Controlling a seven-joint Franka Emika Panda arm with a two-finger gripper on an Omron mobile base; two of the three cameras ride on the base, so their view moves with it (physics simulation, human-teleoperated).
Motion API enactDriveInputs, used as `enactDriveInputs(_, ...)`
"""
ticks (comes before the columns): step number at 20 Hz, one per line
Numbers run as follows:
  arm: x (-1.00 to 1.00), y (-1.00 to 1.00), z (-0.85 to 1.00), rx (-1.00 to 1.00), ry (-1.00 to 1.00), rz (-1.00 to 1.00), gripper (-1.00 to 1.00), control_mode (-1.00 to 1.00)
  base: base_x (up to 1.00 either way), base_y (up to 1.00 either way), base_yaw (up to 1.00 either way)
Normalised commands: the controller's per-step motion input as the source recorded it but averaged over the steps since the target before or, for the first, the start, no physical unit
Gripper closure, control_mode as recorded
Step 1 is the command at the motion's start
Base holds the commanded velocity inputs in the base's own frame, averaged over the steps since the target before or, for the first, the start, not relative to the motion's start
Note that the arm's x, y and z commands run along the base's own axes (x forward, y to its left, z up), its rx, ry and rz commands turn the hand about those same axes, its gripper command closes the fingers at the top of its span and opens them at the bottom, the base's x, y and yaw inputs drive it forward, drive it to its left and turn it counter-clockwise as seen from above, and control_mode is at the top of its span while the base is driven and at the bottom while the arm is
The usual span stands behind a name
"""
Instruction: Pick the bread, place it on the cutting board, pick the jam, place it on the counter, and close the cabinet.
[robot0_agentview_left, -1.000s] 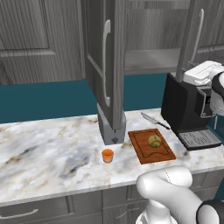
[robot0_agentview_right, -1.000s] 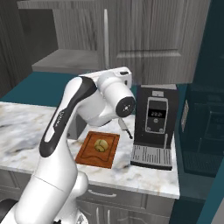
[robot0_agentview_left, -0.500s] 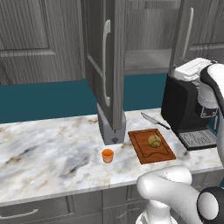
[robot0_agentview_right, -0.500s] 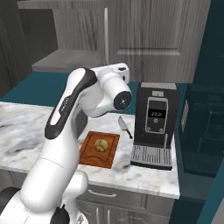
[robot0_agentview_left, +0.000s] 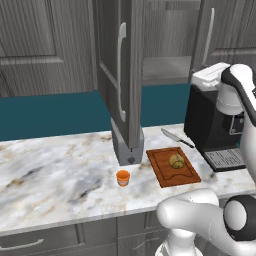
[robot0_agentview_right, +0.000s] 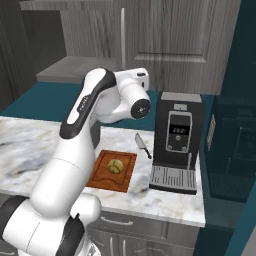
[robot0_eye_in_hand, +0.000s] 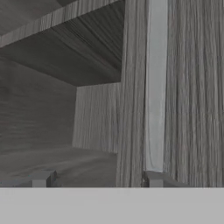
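Note:
The bread lies on the reddish-brown cutting board. The jam stands on the marbled counter, left of the board and below the cabinet's open left door. My white hand is raised in front of the cabinet's right door, above the coffee machine. In the hand view my gripper is open with nothing between its fingertips. It faces that door's edge and silver handle, with the grey shelf to the left.
A black coffee machine stands right of the board. A knife lies between them. A grey block stands on the counter under the open left door, which juts out over the counter.
My hand has shifted a little to the left, toward the cabinet opening. The bread, jam and left door have not moved, but the right door has swung further shut.

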Motion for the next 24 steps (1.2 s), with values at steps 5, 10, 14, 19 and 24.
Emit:
enactDriveInputs(5,0.46,0.03,0.0,0.0,0.0,0.0,-1.0,-1.0,0.0,0.0,0.0)
enactDriveInputs(10,0.34,0.04,-0.03,0.0,0.0,0.0,-1.0,-1.0,0.0,0.0,0.0)
enactDriveInputs(14,0.01,0.02,-0.04,0.0,-0.03,0.0,-1.0,-1.0,0.0,0.0,0.0)
enactDriveInputs(19,-0.28,0.0,0.0,0.0,-0.07,0.0,-1.0,-1.0,0.0,0.0,0.0)
enactDriveInputs(24,-0.46,0.0,0.0,0.0,-0.06,0.0,-1.0,-1.0,0.0,0.0,0.0)
